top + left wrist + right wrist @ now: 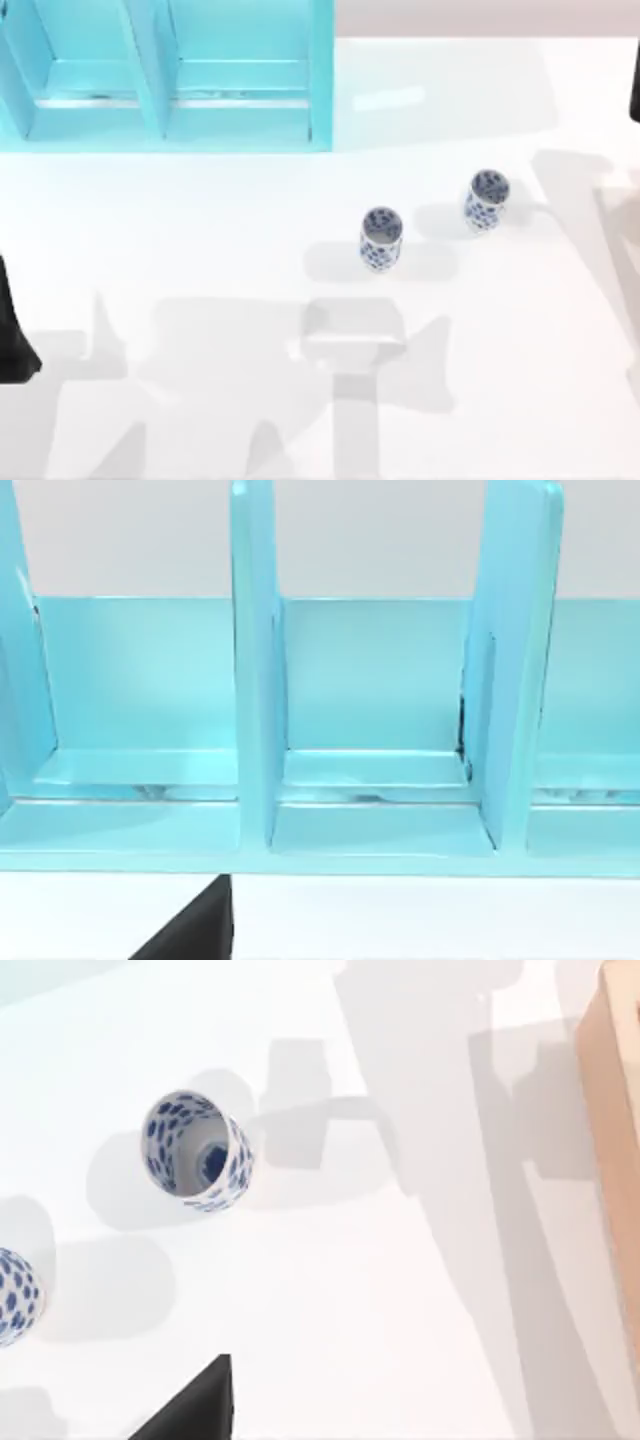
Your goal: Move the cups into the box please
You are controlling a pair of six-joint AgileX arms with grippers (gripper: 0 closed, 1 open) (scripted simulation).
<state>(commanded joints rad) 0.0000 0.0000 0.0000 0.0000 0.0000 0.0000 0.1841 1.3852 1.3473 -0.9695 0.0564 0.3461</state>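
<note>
1. Cups stand upright on the white table (200,250), right of the centre: one cup (381,238) is nearer, the other cup (487,200) is farther and more to the right, well apart.
2. Both cups are outside the turquoise box (240,110), which stands at the far left with dividers.
3. For both grippers I cannot tell if the fingers are spread or pressed together.

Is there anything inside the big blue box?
The box compartments that show hold nothing; the left wrist view sees only bare turquoise floor. Both cups stand outside on the table. The box's leftmost part runs past the picture edge, unseen.
</note>
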